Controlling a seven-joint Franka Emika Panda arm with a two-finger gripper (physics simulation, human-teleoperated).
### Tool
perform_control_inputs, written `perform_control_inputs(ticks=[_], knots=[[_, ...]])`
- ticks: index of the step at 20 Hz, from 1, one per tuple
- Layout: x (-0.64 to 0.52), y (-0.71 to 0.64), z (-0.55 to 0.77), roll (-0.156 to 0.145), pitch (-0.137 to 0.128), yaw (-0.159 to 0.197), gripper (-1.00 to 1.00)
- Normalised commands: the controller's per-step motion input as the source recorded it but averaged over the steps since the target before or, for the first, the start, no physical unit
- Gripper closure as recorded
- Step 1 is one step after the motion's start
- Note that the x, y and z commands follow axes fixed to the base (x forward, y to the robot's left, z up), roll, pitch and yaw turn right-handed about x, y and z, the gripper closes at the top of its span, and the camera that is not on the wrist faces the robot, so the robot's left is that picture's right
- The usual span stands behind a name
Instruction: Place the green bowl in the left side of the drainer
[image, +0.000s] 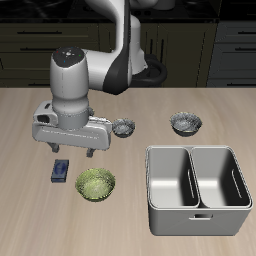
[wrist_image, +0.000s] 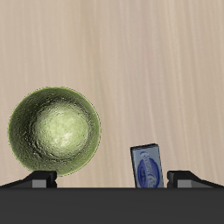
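Observation:
The green bowl (image: 95, 184) sits upright on the table near the front edge, yellow-green with a speckled inside; it also shows in the wrist view (wrist_image: 54, 129). The drainer (image: 197, 212), a grey metal tub with two deep compartments, stands apart from the bowl along the front edge, both compartments empty. My gripper (image: 76, 152) hovers above the table, a little farther back than the bowl, open and empty. In the wrist view the gripper (wrist_image: 112, 179) has its fingertips (wrist_image: 39, 179) spread wide, and the bowl lies off to one side of them, not between them.
A small blue box (image: 60, 171) lies beside the green bowl, nearly under the gripper; it also shows in the wrist view (wrist_image: 146, 165). Two grey patterned bowls (image: 123, 127) (image: 184, 123) sit farther back on the table.

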Motion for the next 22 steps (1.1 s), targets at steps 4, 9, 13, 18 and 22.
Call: perform_control_inputs(ticks=[4, 9, 13, 18, 22], knots=[[0.01, 0.03, -0.24, -0.006, 0.017, 0.012, -1.0], [0.01, -0.03, -0.19, -0.005, 0.006, -0.01, -1.0], [0.1, 0.03, -0.32, -0.008, 0.021, -0.022, -1.0], [0.11, 0.14, -0.26, 0.005, 0.019, -0.001, -1.0], [0.1, 0.19, -0.23, 0.018, 0.023, 0.007, -1.0]])
